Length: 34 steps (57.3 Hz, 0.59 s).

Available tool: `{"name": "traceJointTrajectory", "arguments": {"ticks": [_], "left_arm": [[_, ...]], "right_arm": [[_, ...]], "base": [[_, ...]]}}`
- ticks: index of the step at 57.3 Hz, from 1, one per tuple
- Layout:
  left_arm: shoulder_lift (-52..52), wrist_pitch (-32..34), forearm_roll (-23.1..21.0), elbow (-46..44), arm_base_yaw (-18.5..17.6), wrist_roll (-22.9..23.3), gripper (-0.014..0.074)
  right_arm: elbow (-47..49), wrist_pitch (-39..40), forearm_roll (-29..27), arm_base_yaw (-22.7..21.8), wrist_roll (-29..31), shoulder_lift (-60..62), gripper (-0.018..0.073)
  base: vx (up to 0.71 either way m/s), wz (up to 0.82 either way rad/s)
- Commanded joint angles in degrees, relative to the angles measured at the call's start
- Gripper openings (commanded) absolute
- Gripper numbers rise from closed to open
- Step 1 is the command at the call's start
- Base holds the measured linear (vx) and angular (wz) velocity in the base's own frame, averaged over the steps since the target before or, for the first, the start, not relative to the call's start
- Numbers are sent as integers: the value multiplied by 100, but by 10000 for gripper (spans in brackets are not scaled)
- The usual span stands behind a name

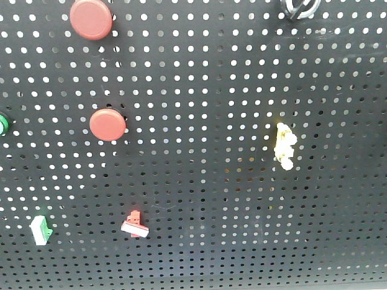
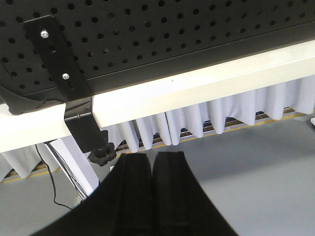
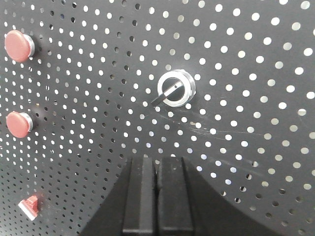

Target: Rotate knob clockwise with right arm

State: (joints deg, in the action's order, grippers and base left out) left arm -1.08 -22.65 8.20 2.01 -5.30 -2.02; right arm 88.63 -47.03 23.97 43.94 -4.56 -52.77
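Observation:
The knob (image 3: 175, 88), small, black, with a shiny silver ring and a bar across it, sits on the black pegboard (image 3: 246, 123) in the right wrist view. Its bar points down-left. It also shows cut off at the top edge of the front view (image 1: 299, 7). My right gripper (image 3: 155, 160) is shut and empty, below the knob and apart from it. My left gripper (image 2: 152, 157) is shut and empty, below the board's white bottom rail (image 2: 197, 91), pointing at the floor.
Two red round buttons (image 3: 17, 45) (image 3: 18, 124) sit at the left of the board, also seen in the front view (image 1: 91, 19) (image 1: 107, 124). A yellow lumpy peg (image 1: 284, 145), a red clip (image 1: 135, 225), a green-white clip (image 1: 40, 230) hang lower.

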Motion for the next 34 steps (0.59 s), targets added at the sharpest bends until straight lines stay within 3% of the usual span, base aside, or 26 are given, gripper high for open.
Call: {"name": "traceJointTrajectory", "arguments": {"ticks": [1,15,27,34], "left_arm": [[-61,450,0,47,-8,66,-6],[-61,450,0,47,-8,66,-6],[-61,450,0,47,-8,66,-6],[-61,450,0,47,-8,66,-6]], "right_arm": [[123,446,199,-15,58,34,-9],[-431,741,342,-15,57,51,-9],[-2507,2393,408,-58,-525,346,-9],[-3615,3482,-142,-600,-947,451,-9]], "base": [[0,0],[0,0],[0,0],[0,0]]}}
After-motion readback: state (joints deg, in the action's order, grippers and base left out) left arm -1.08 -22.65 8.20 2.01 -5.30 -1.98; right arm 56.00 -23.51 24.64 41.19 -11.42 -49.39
